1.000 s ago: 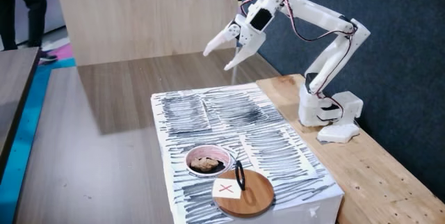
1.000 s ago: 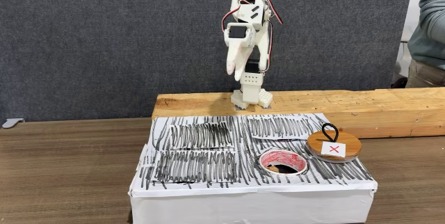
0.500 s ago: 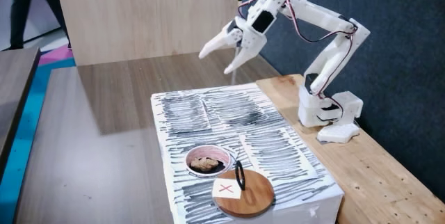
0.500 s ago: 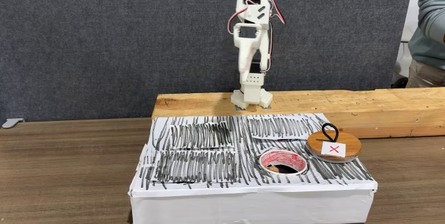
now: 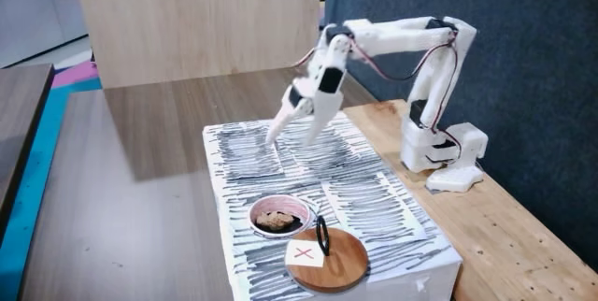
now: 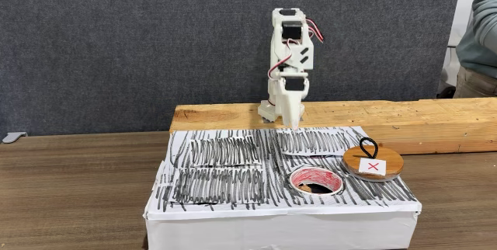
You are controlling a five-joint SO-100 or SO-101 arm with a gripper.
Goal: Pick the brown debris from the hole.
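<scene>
Fixed views both show the white box (image 5: 327,189) scribbled with black lines, set against a wooden plank (image 6: 404,118) on which the arm's base stands. Compared with a second ago, the arm has folded forward and down: the gripper (image 5: 291,131), then raised high over the box's far edge, now hangs low above the far half of the box top, its two fingers spread wide and holding nothing. That reads as the start of the reach, though it is well short of the target. At the near end lies the round wooden disc (image 5: 329,256) with its red X card, just beside the hole (image 5: 279,215). The hole's white rim rings a dark interior, and the brown debris (image 5: 274,218) sits inside it, untouched.
</scene>
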